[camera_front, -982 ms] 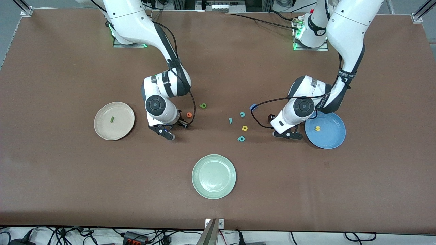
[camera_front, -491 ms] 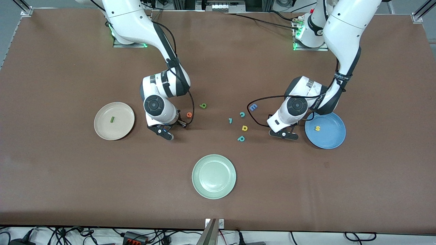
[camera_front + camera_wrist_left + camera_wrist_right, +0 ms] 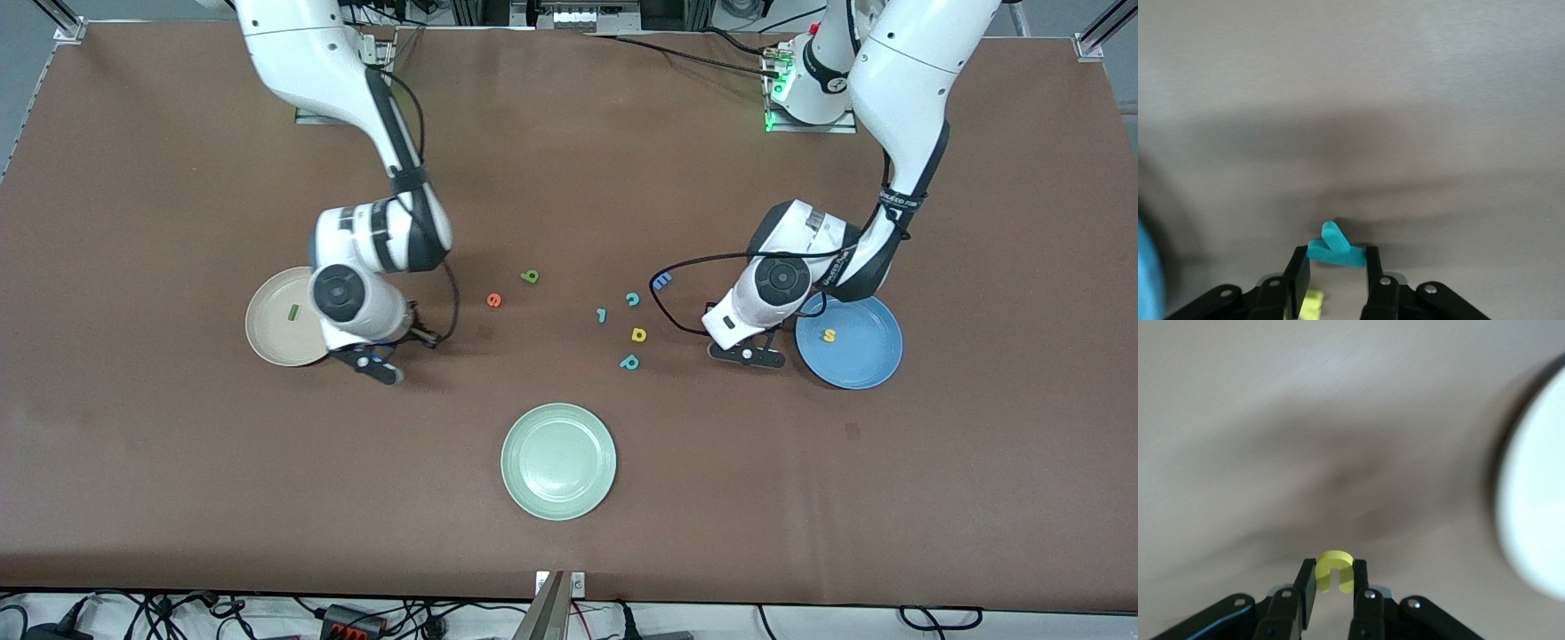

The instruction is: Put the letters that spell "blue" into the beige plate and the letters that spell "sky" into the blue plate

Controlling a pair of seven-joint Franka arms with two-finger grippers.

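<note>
- The left end effector (image 3: 1335, 270) is clenching the teal y (image 3: 1333, 245) between its fingers, just beside the blue plate (image 3: 861, 354), at the side toward the desk's middle.
- A yellow piece (image 3: 1311, 305) is lying under that end effector, between its fingers; which letter it is cannot be told.
- The yellow s (image 3: 829, 335) is lying in the blue plate.
- The right end effector (image 3: 1333, 590) is gripping the yellow u (image 3: 1334, 571) between its fingers, over the desk (image 3: 178, 462) just beside the beige plate (image 3: 277, 345).
- The dark green l (image 3: 292, 312) is lying in the beige plate.
- The orange e (image 3: 493, 300) is lying on the desk between the two arms, with the olive b (image 3: 531, 276) just beside it, farther from the front camera.
- A loose group is lying nearer the left arm: a blue E (image 3: 662, 281), a teal c (image 3: 632, 300), a small teal hook (image 3: 602, 314), a yellow rounded letter (image 3: 638, 334) and a teal p (image 3: 629, 362).
- A pale green plate (image 3: 524, 484) is sitting nearest the front camera, well apart from the letters.
</note>
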